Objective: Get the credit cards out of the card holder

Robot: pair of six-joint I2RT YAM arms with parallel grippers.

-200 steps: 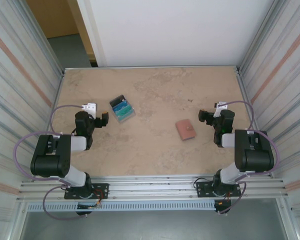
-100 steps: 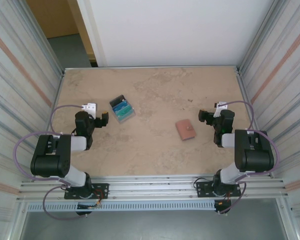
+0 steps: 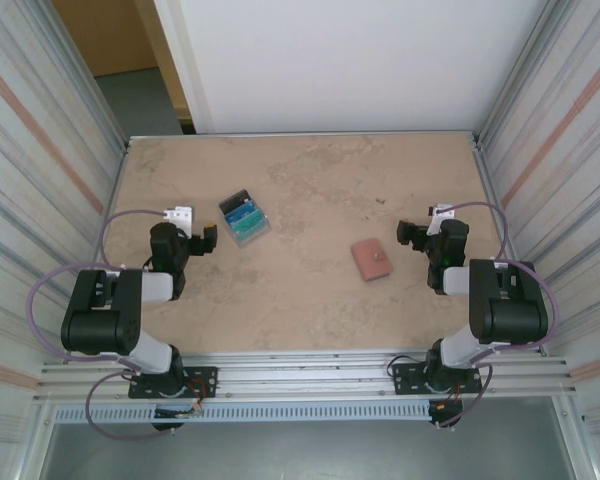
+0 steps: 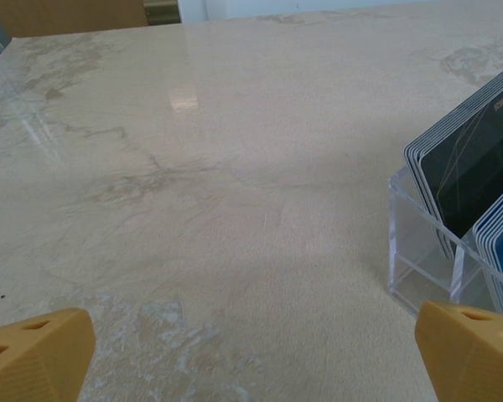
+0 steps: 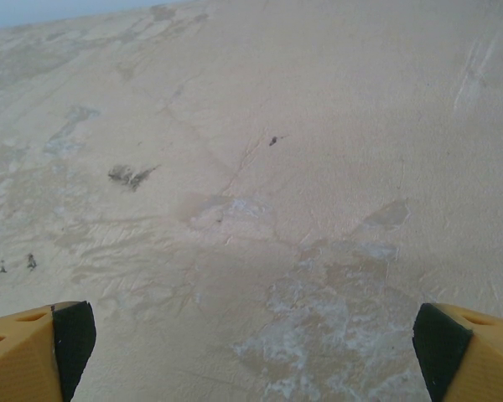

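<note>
Just right of the pink wallet (image 3: 372, 260), right fingers (image 3: 406, 235): wide, empty. Well left of it, left fingers (image 3: 208, 238): wide, empty, beside a clear tray (image 4: 419, 243) of upright cards (image 4: 474, 163). Wallet flat on bench (image 3: 310, 170), folded shut; contents hidden. Step: likely none begun; next, unsnap and open it.

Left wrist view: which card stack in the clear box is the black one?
The rear stack: black faces, standing in the far slot of the clear box, behind the blue-faced stack nearer the camera.
</note>
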